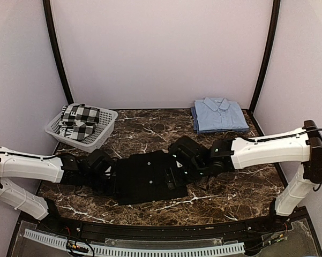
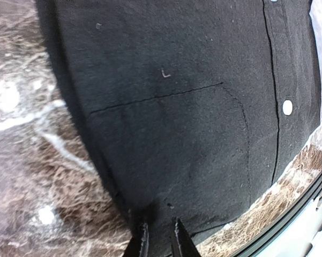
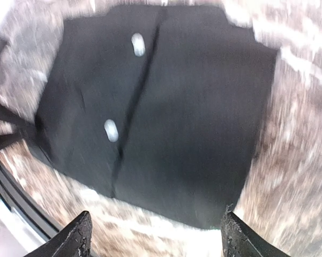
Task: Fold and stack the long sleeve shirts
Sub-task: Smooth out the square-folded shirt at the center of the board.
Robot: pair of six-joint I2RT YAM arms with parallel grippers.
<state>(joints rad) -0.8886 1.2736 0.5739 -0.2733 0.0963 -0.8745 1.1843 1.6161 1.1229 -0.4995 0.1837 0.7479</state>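
Presently, left end effector [image 2: 159,231]: fingers drawn nearly together at the black shirt's [image 2: 171,118] edge. It looks like a release of the side edge, though the dark cloth hides the contact.
Right end effector [image 3: 155,217]: spread wide and holding nothing, it hangs over the black shirt's right half. That view is blurred.
Black shirt: lies mid-tabletop between the two arms, gathered into a rough rectangle with the placket up.
Step in hand: probably the closing fold on the black shirt, as it is compact but not yet stacked.
Next move: likely the right end effector moving to the shirt's far edge and closing. That gives a new hold on the cloth as the left lets go.
Cloth: matte, soft and slightly fuzzy, with a stitched chest-pocket outline and small white buttons [image 3: 111,130] along the seam.
Light blue shirt [image 1: 219,114]: beyond the black shirt and to its right, well apart. It is folded square with the collar on top, and looks like the base for the stack.
Basket [image 1: 108,128]: beyond the black shirt and to its left. It is white plastic lattice and holds a black-and-white checked cloth [image 1: 80,120].
Tabletop [image 1: 236,187]: under and around the black shirt, hard and glossy, brown marble pattern with white veins.
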